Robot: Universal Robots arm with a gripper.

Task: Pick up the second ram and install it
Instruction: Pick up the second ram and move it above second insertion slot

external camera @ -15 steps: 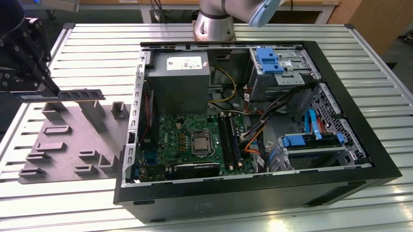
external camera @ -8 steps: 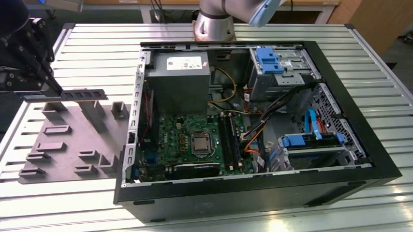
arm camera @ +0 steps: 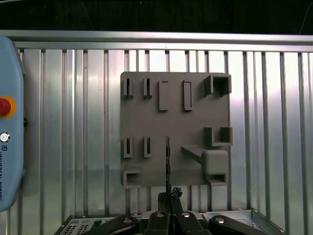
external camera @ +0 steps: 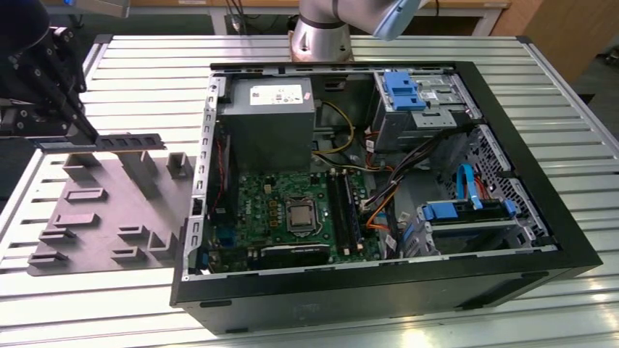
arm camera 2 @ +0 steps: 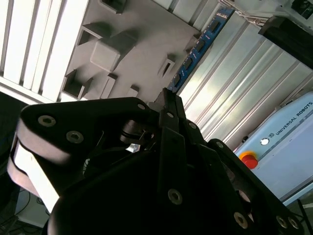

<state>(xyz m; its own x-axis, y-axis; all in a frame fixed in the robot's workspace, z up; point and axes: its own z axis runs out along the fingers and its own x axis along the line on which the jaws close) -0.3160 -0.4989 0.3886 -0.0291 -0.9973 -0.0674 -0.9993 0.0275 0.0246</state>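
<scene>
Ribbed metal counter (external camera: 145, 65) fills the scene, with an open black computer case (external camera: 387, 297) lying on its side at centre, motherboard (external camera: 290, 210) facing up. In the exterior view a light grey moulded tray (external camera: 106, 210) lies on the counter at 9 o'clock from the case, just beside its wall. The arm's base (external camera: 320, 36) stands at 12 o'clock from the case. The hand (external camera: 85, 136) is at 10 o'clock from the case, over the tray's far edge. Its fingers are closed tight on the second ram (external camera: 126, 138), gripping it by its long edge, with the stick level and on edge. Can't tell whether the stick touches the tray blocks. In the second wrist view the hand (arm camera 2: 168, 95) pinches the ram (arm camera 2: 198, 46), whose chip side shows bluish, with the tray (arm camera 2: 146, 44) beyond it. In the first wrist view the hand (arm camera: 167, 196) holds the ram (arm camera: 167, 156) edge-on as a thin dark line over the tray (arm camera: 161, 122). A pale blue box (arm camera: 7, 147) with a red button (arm camera: 5, 106) sits on the counter well apart from the tray.
</scene>
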